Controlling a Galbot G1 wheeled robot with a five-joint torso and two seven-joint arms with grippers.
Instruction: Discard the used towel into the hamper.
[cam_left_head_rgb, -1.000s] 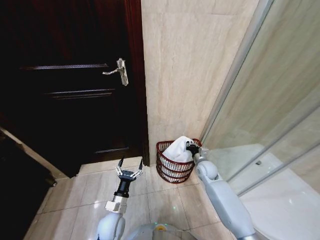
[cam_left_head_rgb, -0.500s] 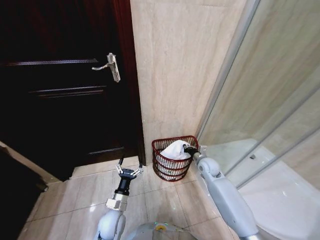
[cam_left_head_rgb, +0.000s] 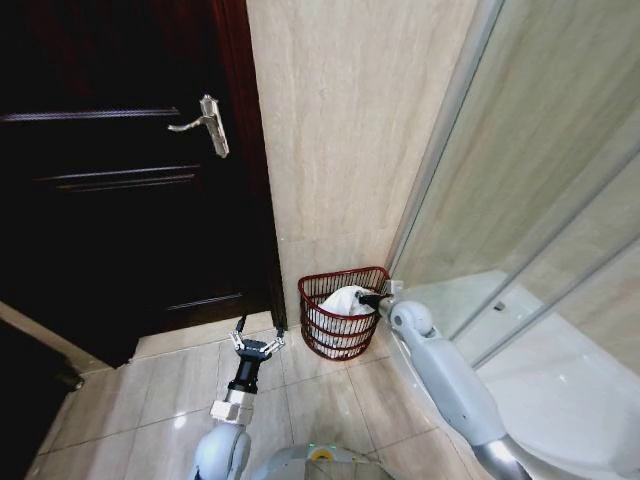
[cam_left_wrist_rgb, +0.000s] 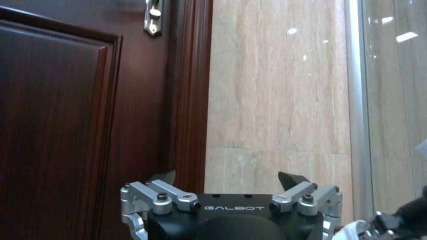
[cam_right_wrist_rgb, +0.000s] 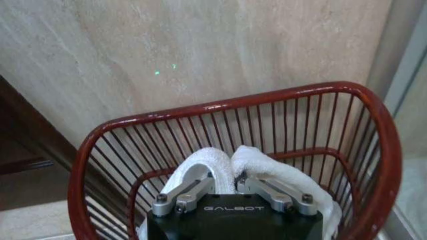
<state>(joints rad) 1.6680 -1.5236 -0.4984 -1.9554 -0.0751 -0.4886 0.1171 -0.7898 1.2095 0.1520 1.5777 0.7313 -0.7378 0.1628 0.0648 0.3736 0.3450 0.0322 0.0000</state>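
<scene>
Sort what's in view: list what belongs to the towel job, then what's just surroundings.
Job:
- towel, inside the hamper
- hamper, on the floor by the wall
- right hand, shut on the towel

Surroundings:
- left hand, open, idle above the floor
- door
- door handle
- glass panel

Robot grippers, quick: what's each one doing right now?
Left gripper: open, holding nothing, above the floor by the door.
Right gripper: shut on the white towel, inside the round reddish-brown slatted hamper.

1 hamper (cam_left_head_rgb: 342, 322), 1 towel (cam_left_head_rgb: 343, 300), 2 claws.
</scene>
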